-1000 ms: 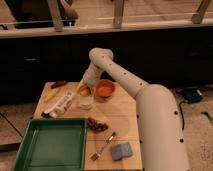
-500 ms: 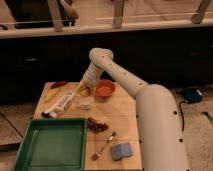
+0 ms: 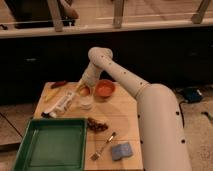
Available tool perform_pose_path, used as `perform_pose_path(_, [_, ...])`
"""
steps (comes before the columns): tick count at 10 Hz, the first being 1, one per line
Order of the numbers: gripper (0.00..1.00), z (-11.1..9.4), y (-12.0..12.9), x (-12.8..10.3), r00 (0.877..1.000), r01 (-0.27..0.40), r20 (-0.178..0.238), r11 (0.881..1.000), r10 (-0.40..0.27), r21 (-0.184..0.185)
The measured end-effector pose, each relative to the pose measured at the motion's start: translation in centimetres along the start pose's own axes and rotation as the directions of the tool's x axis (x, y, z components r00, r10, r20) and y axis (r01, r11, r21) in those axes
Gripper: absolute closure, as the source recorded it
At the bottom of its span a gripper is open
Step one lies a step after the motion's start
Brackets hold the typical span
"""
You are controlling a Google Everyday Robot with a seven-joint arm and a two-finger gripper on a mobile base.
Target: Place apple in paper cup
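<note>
Orange-red, the apple (image 3: pixel 84 91) sits at the claw (image 3: pixel 83 89), just above the paper cup (image 3: pixel 85 103) on the table (image 3: pixel 122 120); whether the claw grips it, I cannot tell. Not yet in the cup: lowering and release remain.

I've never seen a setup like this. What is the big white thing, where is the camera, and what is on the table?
The white thing is a robot arm reaching from the lower right across a wooden table. There is a single camera looking down from behind the arm. Its claw sits at the table's far side, by the apple, above the paper cup and beside an orange bowl. Nearer lie a green tray, a dark red-brown lump, a fork and a blue-grey sponge.
</note>
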Motion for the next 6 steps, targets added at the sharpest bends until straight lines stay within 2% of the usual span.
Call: perform_pose_path(6, [0.2, -0.85, 0.04, -0.23, 1.0, 0.002, -0.006, 1.0, -0.002, 0.004])
